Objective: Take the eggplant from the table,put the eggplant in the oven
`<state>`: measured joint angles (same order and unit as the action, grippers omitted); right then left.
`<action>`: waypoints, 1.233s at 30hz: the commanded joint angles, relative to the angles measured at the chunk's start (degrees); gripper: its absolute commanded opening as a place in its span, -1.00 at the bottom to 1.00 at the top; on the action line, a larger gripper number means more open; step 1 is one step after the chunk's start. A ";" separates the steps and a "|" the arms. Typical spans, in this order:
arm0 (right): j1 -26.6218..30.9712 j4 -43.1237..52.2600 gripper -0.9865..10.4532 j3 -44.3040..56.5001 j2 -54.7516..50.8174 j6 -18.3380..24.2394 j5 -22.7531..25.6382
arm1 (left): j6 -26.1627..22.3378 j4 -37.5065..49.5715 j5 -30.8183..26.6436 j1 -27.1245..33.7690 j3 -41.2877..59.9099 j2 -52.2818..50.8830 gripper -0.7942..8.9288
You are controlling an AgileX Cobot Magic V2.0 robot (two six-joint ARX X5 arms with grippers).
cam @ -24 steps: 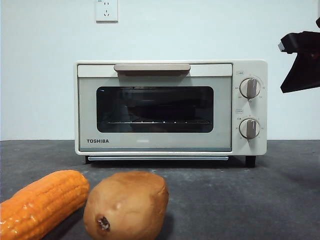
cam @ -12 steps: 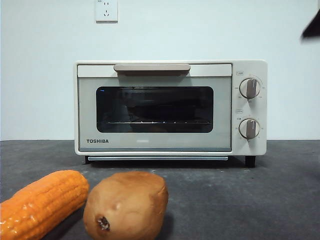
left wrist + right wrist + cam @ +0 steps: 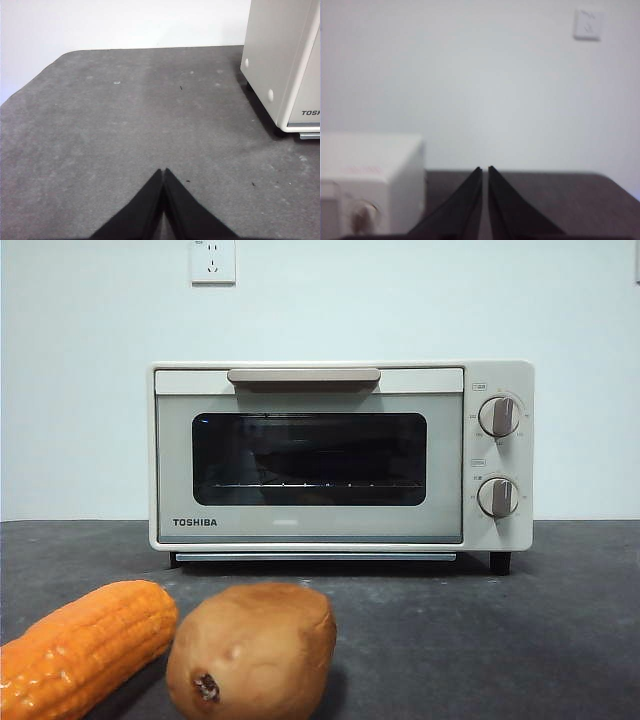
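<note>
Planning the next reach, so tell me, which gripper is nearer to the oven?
Left, probably. The left gripper sits low over the table beside the oven's plain side; the right gripper is raised off its knob side.

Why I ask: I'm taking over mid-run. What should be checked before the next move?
1. Eggplant located on the table: not ok. No view shows it; only the corn cob and potato lie there.
2. Oven open for loading: not ok, door closed.
3. Eggplant already inside: cannot tell; the glass window is too dark.
4. Left gripper free: ok, shut on nothing, low over bare table beside the oven.
5. Right gripper free: ok, shut on nothing, held above the table.
</note>
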<state>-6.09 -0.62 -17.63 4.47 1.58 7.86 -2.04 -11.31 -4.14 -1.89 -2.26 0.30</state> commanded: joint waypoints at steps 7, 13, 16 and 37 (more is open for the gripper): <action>5.97 -1.27 -0.82 10.27 -0.92 -5.77 -13.75 | -0.28 0.42 0.04 0.07 0.35 -0.11 -0.83; 5.95 -1.18 -0.82 15.87 -1.16 -5.88 -15.34 | -0.28 0.42 0.04 0.04 0.35 -0.11 -0.83; 5.95 -3.19 -0.82 17.03 -1.81 -5.86 -15.37 | -0.28 0.42 0.04 0.04 0.35 -0.11 -0.83; 5.95 -1.49 -0.82 17.00 -2.12 -5.86 -15.32 | -0.28 0.42 0.04 0.04 0.35 -0.11 -0.83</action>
<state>-0.25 -2.68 -0.91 2.55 -3.49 -7.49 -2.04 -11.31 -4.14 -1.89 -2.26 0.30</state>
